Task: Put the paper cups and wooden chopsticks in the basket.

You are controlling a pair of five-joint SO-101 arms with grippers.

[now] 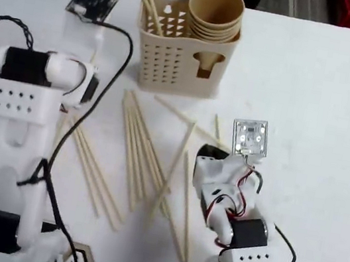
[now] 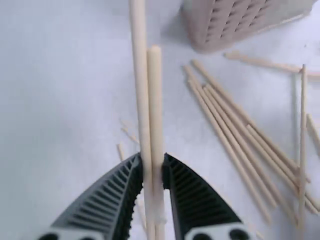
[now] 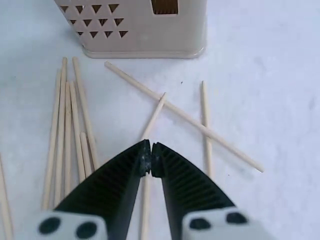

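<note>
Two tools low over the tabletop (image 1: 328, 96), with sticks lying all around.
The left tool (image 2: 152, 172) was clenched on a pair of wooden chopsticks (image 2: 150, 115) that stuck out past its tips. The right tool (image 3: 150, 159) was pinched closed, tips together, right over a single chopstick (image 3: 156, 112). Between the arms, the loose chopsticks (image 1: 140, 159) lay spread on the tabletop. Farther back stood the basket (image 1: 174, 57), with the stacked paper cups (image 1: 215, 13) and a few more chopsticks (image 1: 150, 7) inside it.

Bright, even light.
The white table (image 1: 342, 98) glares; the basket (image 1: 166, 62) and chopsticks (image 1: 132, 157) cast only faint, soft shadows.
</note>
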